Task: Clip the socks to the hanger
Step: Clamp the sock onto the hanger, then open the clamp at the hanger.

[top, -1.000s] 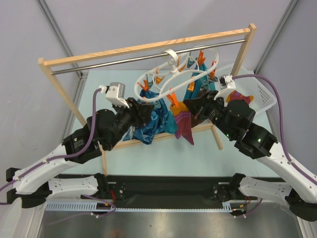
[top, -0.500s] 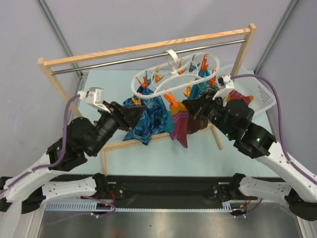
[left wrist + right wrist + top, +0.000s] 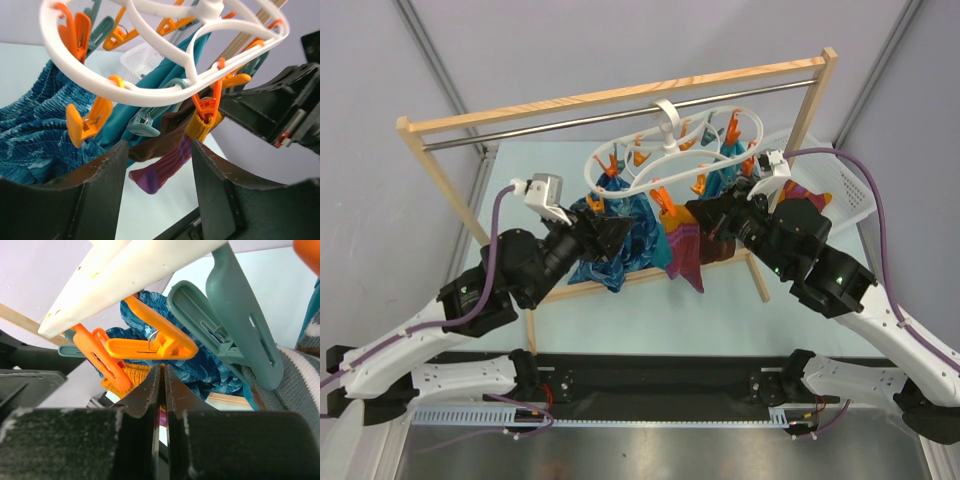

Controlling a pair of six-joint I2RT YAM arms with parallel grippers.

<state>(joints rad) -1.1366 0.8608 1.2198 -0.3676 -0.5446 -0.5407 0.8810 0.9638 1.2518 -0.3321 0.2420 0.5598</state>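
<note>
Striped sock point(image 3: 165, 167) hanging by its orange cuff from an orange clip point(image 3: 206, 107) on the hanger point(image 3: 667, 143), straight ahead of the left jaws, framed in their gap, and just beyond the tips of the right jaws. Brown sock point(image 3: 160, 145) right behind it, touching it, under a grey-teal clip point(image 3: 145, 125); clipped or only draped, hard to tell.

Hanger hooked on the bar point(image 3: 570, 122) of the rack point(image 3: 580, 100), above and ahead of both pairs of jaws, ring tilted, orange and grey-teal clips dangling all round.

Left jaws about half open, holding nothing, low under the near side of the ring and pointed about level. Right jaws pressed almost together, with only a thin slit between, a sliver of magenta showing in it; cloth nipped or merely seen through, impossible to say. Right tips close to the cuff, facing the left jaws from the far side of the sock. Just above those tips in the right wrist view, a second orange clip point(image 3: 150, 347) and a second grey-teal clip point(image 3: 235, 315).

Blue cloths point(image 3: 30, 135) hanging from the ring just beyond the left jaws. White basket point(image 3: 845, 195) off to the right of the right jaws, on the table point(image 3: 650, 310).
</note>
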